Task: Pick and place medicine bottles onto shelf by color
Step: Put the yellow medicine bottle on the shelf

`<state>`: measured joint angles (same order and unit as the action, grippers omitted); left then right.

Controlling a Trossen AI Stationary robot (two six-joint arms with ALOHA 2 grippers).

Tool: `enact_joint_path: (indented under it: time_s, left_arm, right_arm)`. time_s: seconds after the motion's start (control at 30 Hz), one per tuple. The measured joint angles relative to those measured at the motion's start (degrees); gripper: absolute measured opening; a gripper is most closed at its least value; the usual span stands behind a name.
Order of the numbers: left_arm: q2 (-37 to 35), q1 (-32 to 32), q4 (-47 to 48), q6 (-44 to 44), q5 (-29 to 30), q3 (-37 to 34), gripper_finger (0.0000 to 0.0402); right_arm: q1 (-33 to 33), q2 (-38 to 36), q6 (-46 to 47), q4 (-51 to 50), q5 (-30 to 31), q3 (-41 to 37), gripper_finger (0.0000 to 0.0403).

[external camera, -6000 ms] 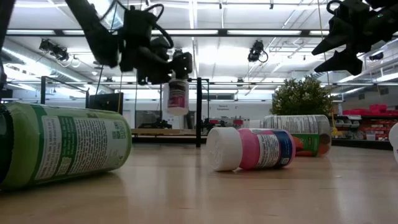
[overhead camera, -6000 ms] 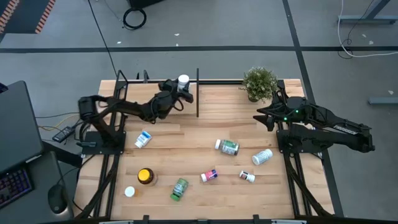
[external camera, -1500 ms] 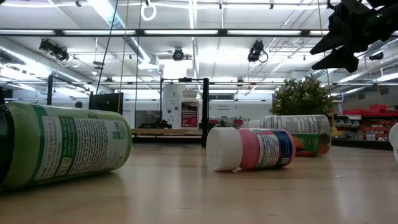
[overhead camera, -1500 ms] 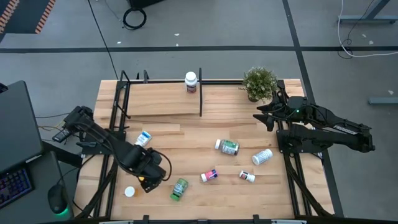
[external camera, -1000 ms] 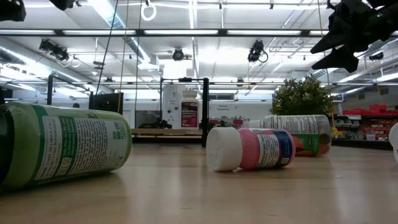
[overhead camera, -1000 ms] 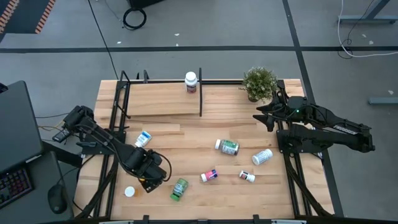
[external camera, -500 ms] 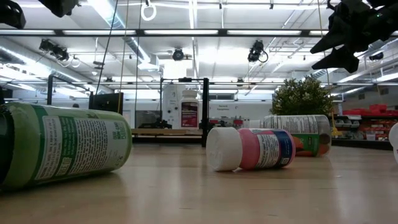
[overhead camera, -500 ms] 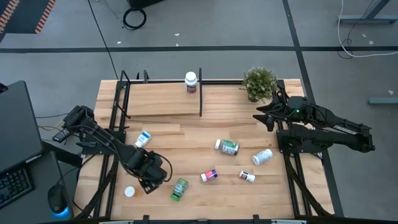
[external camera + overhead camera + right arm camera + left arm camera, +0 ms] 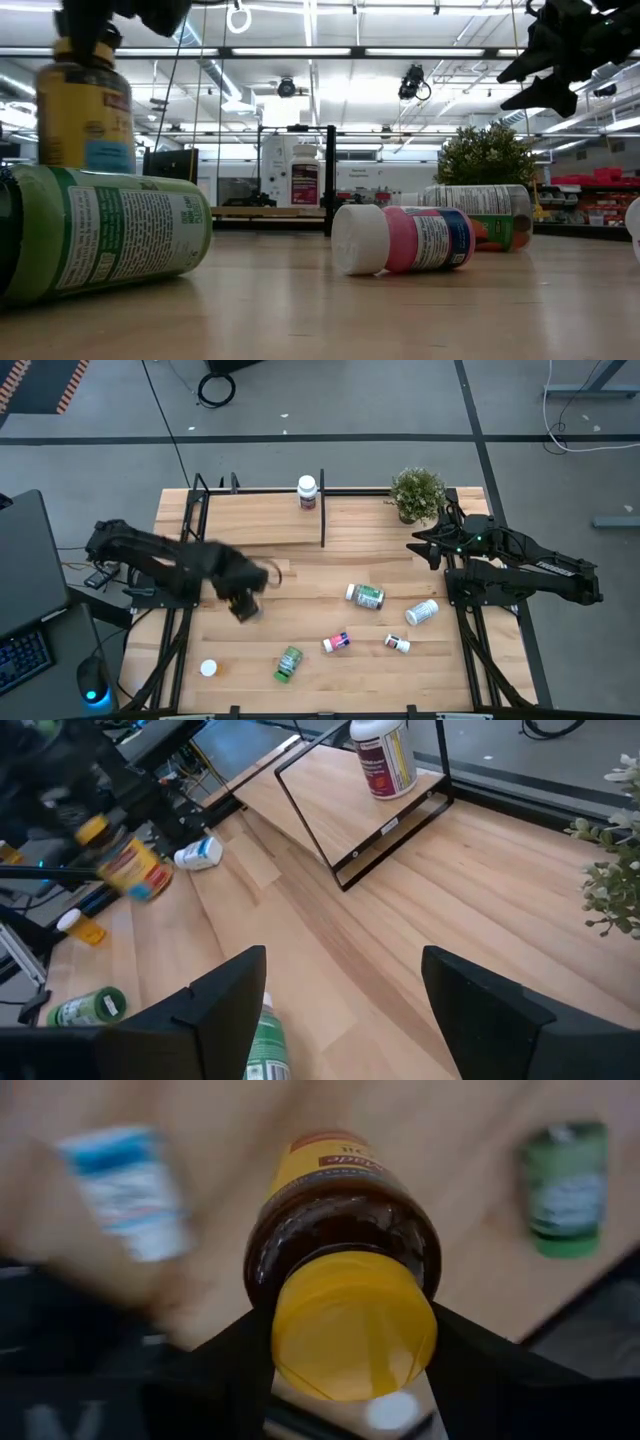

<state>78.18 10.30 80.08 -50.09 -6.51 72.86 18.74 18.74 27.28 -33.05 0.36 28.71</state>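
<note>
My left gripper [image 9: 243, 605] hangs over the table's left half, shut on an amber medicine bottle [image 9: 85, 110] with a yellow cap. On the shelf [image 9: 260, 525], a pale board in black rods along the far edge, one white bottle with a magenta label [image 9: 307, 491] stands upright. More bottles lie on their sides on the table: a green one [image 9: 289, 663], a pink one [image 9: 337, 642], a green-labelled one [image 9: 365, 596] and a white one [image 9: 421, 611]. My right gripper [image 9: 345, 1010] waits open at the right, above the table, with nothing between its fingers. My left gripper pinches the amber bottle's yellow cap [image 9: 290, 1340] between its two fingers [image 9: 235, 1355], one on each side. The fingers come from above and point down. The bottle hangs upright below them, lifted clear of the table.
A small potted plant [image 9: 416, 492] stands at the far right beside the shelf. A blue-and-white bottle [image 9: 200, 853] lies at the left, a small white bottle [image 9: 398, 644] near the front right, and a white round thing [image 9: 208, 668] at the front left.
My left gripper has risen from the front left of the table and gone toward the far edge. It carries the amber bottle, which now hangs upright, lifted clear of where it stood.
</note>
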Motion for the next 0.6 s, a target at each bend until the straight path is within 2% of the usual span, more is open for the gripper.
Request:
enact_joint_path:
  time_s: [0.17,0.33,0.43,0.6]
  left_arm:
    - [0.2,-12.1,10.8,15.2,6.9,7.5,0.0217]
    - [2.1,-23.8,9.7,31.6,10.1,16.4,0.0217]
    - [4.0,-28.7,10.0,44.9,13.4,20.0,0.0217]
    - [7.1,-34.8,10.2,64.8,14.8,21.9,0.0217]
  right_arm:
    - [0.0,0.0,0.2,0.0,0.0,0.0,0.0274]
    - [0.0,0.0,0.5,0.0,0.0,0.0,0.0274]
    - [0.0,0.0,1.3,0.0,0.0,0.0,0.0274]
    - [0.0,0.0,1.2,0.0,0.0,0.0,0.0274]
